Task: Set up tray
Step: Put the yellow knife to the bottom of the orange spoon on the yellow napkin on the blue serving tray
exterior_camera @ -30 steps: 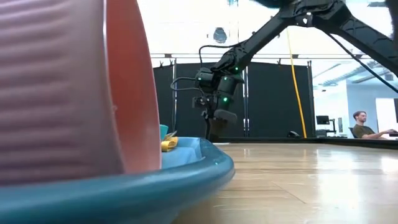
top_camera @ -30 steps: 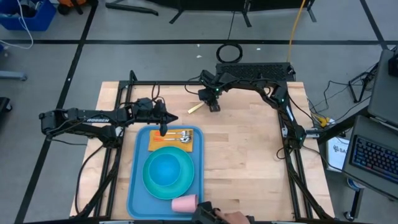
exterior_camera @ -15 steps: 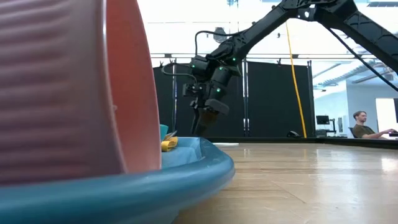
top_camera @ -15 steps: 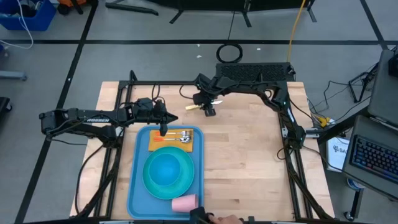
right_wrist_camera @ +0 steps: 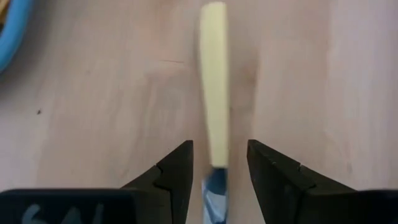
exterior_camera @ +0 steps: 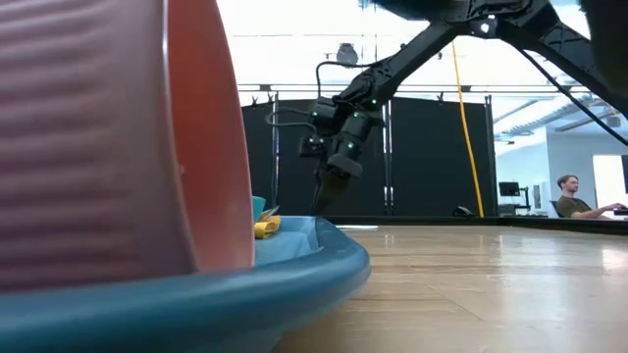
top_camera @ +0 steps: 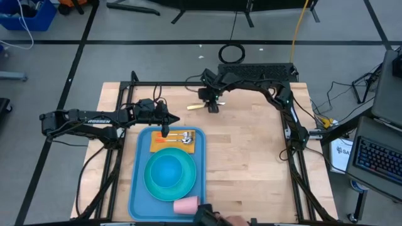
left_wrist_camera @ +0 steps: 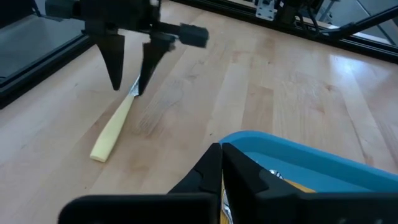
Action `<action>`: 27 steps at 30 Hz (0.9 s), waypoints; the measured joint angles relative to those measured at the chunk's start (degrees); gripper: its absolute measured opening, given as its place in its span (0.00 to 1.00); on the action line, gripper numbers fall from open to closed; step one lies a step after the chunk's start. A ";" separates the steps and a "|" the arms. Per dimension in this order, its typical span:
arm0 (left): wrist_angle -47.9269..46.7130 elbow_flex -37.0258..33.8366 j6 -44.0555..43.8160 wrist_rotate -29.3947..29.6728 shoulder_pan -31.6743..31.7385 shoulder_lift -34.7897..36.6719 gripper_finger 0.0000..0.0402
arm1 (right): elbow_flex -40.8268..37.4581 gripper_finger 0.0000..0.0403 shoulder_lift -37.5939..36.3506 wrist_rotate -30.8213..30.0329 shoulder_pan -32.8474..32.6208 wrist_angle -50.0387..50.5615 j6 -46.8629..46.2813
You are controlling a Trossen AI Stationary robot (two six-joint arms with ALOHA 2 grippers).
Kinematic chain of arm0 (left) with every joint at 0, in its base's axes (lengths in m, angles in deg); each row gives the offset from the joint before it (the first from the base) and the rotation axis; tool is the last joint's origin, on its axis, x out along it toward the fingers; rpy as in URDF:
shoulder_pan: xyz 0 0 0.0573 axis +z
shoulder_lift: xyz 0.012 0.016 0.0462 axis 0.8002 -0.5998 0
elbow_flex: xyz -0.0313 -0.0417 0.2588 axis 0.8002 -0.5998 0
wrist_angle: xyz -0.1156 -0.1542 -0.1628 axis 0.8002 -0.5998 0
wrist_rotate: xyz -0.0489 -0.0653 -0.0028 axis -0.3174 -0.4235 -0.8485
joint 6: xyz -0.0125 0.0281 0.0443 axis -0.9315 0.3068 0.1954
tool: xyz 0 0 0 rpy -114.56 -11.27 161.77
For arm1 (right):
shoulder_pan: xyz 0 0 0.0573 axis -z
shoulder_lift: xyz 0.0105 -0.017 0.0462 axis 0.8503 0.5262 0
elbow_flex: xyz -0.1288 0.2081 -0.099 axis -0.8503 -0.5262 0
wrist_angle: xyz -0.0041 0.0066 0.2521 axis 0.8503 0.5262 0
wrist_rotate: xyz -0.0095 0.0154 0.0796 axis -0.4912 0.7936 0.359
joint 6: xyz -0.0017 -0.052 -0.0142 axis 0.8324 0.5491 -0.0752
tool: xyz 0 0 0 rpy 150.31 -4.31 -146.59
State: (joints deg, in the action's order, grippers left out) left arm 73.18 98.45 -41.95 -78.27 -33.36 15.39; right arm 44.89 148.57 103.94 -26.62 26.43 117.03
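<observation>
Pale wooden plank surface (top_camera: 245, 157) carries the large light-blue rectangular plastic tray (top_camera: 137, 188) near its front left. My right pincer (top_camera: 214, 108) hangs spread astride a yellow-handled knife (left_wrist_camera: 114, 129) near the far edge; its blade is half hidden. My left pincer (top_camera: 166, 133), pressed together, sits over the tray's far end. Black curtains back the room.

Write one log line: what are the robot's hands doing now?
right gripper: open, astride yellow-handled knife | left gripper: shut, over tray
</observation>
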 joint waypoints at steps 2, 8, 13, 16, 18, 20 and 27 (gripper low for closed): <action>0.00 0.00 -0.01 0.02 0.00 0.00 0.05 | 0.02 0.35 0.00 0.76 0.96 0.28 -0.63; 0.00 0.00 0.13 0.05 -0.02 0.00 0.01 | 0.02 0.35 0.00 0.02 1.25 2.69 -0.29; 0.12 0.00 0.31 0.10 0.00 0.00 0.05 | 0.22 0.35 3.03 -4.51 -0.41 2.04 0.00; 0.24 0.00 0.24 0.05 -0.04 0.00 0.04 | 0.26 0.35 3.89 -4.58 -0.19 1.42 0.84; 0.24 0.02 0.24 0.09 -0.02 0.00 0.02 | 0.23 0.35 3.93 -4.16 0.16 0.30 0.00; 0.30 0.02 0.20 0.07 -0.07 -0.01 0.01 | 0.20 0.35 3.97 -3.34 0.24 0.07 -0.70; 0.26 0.02 0.24 0.07 -0.11 -0.02 0.05 | 0.15 0.20 4.07 -3.64 0.19 -0.52 -1.14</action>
State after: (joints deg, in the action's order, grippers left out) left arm 73.45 98.47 -41.71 -78.20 -33.46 15.37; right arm 45.03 152.64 100.30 -26.43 25.91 115.89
